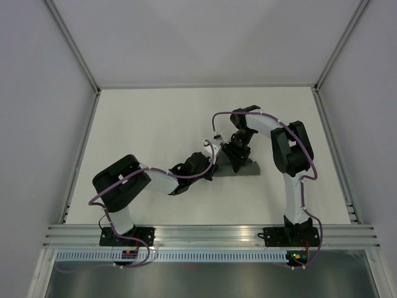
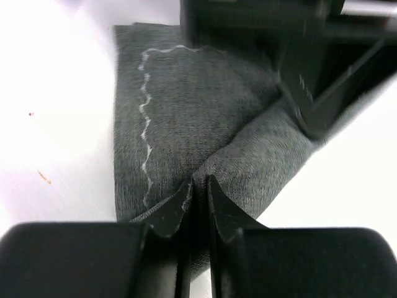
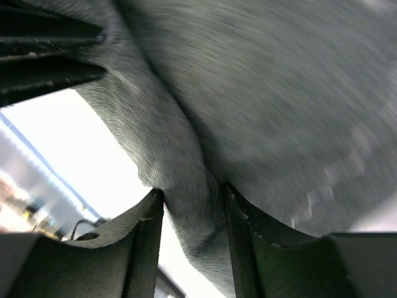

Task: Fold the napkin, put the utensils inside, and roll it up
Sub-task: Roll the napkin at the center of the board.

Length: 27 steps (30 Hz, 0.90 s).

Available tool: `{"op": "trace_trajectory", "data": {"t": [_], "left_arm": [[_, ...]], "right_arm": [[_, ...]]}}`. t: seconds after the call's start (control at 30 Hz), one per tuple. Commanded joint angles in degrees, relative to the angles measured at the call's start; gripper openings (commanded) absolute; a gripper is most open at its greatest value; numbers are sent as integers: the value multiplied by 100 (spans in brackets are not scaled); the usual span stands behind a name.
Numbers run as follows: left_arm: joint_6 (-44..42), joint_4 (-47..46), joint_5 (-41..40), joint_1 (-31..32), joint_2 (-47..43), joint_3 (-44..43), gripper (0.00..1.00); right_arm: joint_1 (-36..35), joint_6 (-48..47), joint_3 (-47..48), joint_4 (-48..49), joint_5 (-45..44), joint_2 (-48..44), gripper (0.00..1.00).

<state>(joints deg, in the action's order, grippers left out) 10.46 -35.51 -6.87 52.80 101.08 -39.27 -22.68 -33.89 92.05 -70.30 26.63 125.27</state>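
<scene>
Matt, finely woven dark grey cloth in the napkin (image 2: pixel 186 124), faintly fuzzy up close, with a thin pale thread wavering along the hem toward 9 o'clock in the left wrist view. Hard black plastic on the left gripper (image 2: pixel 200 186), dull with a soft sheen, pinched on a cloth fold. Same matt black plastic, edges finely ridged, on the right gripper (image 3: pixel 192 192), open around another fold. Smooth matt white on the table (image 1: pixel 155 124). Ribbed silver metal in the rail (image 1: pixel 211 233) at 6 o'clock. Glossy white and black shells on the arms (image 1: pixel 263 124).
</scene>
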Motion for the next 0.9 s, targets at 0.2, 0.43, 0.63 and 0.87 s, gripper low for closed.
{"op": "trace_trajectory", "data": {"t": [0.2,0.43,0.63,0.87], "left_arm": [[598,448,-33,91,483,95,13],[694,483,46,91,720,42,12],[694,501,125,47,764,94,12],[607,624,265,-59,747,95,12]], "right_arm": [[632,577,33,1984,-326,-1073,53],[1090,-151,-1021,2530,140,-2242,55],[1072,-1435,-3077,3909,-27,-3824,56],[459,-2236,-5080,5315,-289,-5293,57]]}}
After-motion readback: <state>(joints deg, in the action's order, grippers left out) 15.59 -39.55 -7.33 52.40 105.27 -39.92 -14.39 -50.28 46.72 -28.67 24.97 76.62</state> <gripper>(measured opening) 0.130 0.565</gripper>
